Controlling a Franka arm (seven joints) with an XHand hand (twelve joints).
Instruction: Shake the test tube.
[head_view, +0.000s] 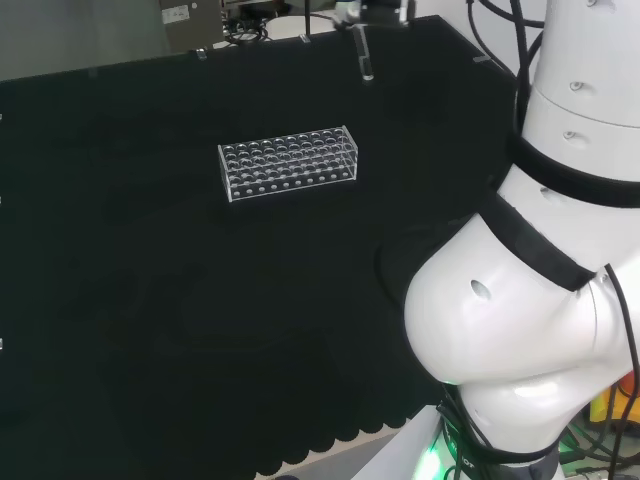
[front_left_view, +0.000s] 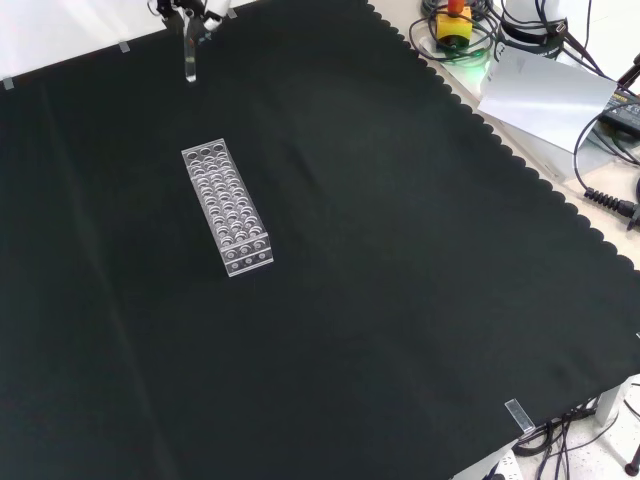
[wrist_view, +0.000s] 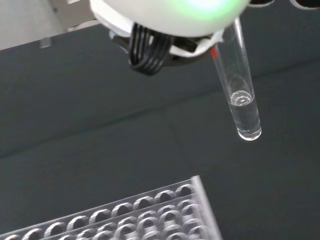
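**Inspector:** Report the position of the test tube.

**Arm:** The test tube (wrist_view: 240, 85) hangs from my hand (wrist_view: 165, 20), clear of the black cloth (head_view: 130, 290). In the wrist view its rounded bottom is free in the air, and a small amount of clear liquid sits in the lowest part. In the front view the tube (front_left_view: 189, 55) is at the top edge, left of centre, upright, above the far border of the cloth (front_left_view: 400, 300). In the head view it (head_view: 364, 55) is near the far edge of the bench, slightly tilted.

**Inspector:** State of your hand?

**Arm:** My hand holds the tube by its upper end. In the wrist view a blurred white part of it and some dark ribbed parts sit beside the top of the tube. In the front view part of my hand (front_left_view: 205, 10) is just above the tube. How each finger lies round the glass I cannot tell.

**Inspector:** What else stands on the bench?

**Arm:** One clear rack (head_view: 289, 163) with rows of round holes. In the head view it stands on the cloth nearer than the tube and to its left, well apart from it. In the front view the rack (front_left_view: 227, 207) lies below the tube, running from upper left to lower right. In the wrist view a corner of the rack (wrist_view: 150, 212) is in view. I see no tubes in its holes.
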